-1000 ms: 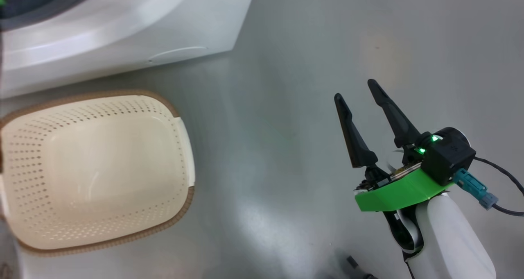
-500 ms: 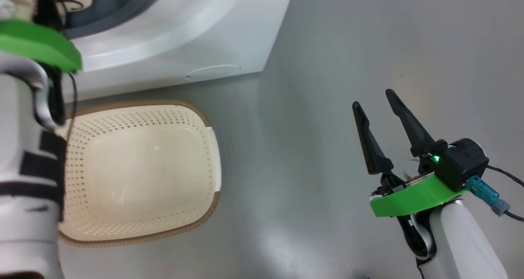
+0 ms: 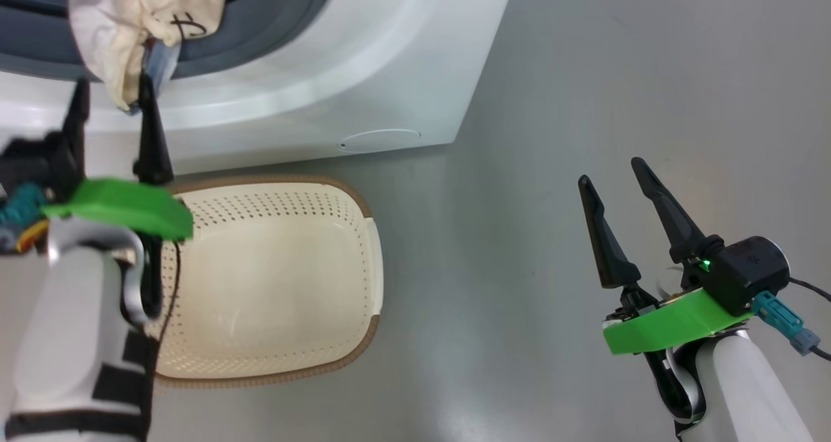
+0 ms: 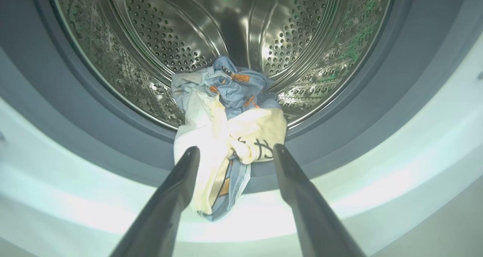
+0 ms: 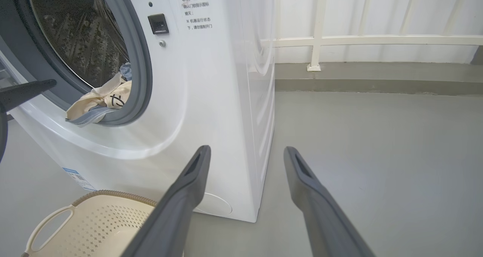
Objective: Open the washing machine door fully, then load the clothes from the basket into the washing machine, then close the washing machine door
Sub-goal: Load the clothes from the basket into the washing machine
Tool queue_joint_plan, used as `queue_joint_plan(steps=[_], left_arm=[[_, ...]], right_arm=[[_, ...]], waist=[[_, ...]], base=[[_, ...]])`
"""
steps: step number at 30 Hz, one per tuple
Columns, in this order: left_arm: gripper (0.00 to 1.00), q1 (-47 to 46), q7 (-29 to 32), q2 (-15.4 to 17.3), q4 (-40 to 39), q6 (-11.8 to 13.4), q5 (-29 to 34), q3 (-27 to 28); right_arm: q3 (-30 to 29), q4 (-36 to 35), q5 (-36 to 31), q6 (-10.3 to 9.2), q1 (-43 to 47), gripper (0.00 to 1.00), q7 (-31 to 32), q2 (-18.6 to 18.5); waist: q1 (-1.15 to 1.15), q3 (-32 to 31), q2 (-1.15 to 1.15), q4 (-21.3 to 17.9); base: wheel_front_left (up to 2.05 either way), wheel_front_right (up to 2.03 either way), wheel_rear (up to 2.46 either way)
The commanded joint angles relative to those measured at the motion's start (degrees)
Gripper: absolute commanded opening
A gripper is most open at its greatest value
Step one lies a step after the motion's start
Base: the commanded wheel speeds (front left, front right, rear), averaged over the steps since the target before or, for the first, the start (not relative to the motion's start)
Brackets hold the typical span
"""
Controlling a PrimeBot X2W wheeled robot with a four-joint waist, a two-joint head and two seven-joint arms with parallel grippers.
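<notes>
The washing machine [image 3: 363,59] stands at the top left of the head view, and its door is out of view. The clothes [image 4: 226,110], light blue and cream, lie at the front of the steel drum [image 4: 309,38]. One cream end hangs out over the grey gasket [image 3: 260,20]. My left gripper [image 3: 112,85] is open just in front of that hanging cloth [image 3: 143,20], holding nothing. The basket [image 3: 373,267] sits on the floor below the machine with nothing inside. My right gripper [image 3: 610,172] is open over bare floor to the right.
Grey floor [image 3: 584,72] spreads to the right of the machine. A white railing [image 5: 320,42] on a low kerb runs along the far side. The basket [image 5: 94,219] lies close against the machine's front corner [image 5: 226,208].
The head camera has swung, shifting the whole picture to the right. My left arm has come into view, and its gripper has drawn back from the drum opening toward the basket. The right gripper holds its pose.
</notes>
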Motion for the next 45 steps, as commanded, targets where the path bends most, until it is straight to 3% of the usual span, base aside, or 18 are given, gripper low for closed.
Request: queue_joint_plan(steps=[1,20,45], left_arm=[[1.00,2.6,-0.4,1.8,-2.7,0.4,-0.4,1.4],[1.00,20.7,-0.4,-1.0,-16.3,3.4,-1.4,2.2],[1.00,31.7,-0.4,-3.9,-21.6,5.2,-1.6,2.4]], right_arm=[[0.8,-1.4,-0.1,0.09,1.7,1.00,-0.3,-0.3],[-0.1,-1.3,0.0,0.09,2.9,1.00,-0.3,-1.7],[0.1,-0.5,0.5,0.09,4.8,1.00,-0.3,-1.7]], waist=[[0.00,-0.9,0.00,0.8],[0.00,-2.8,0.00,3.0],[0.00,-5.2,0.00,4.2]], base=[[0.00,0.00,0.00],[0.00,0.00,0.00],[0.00,0.00,0.00]])
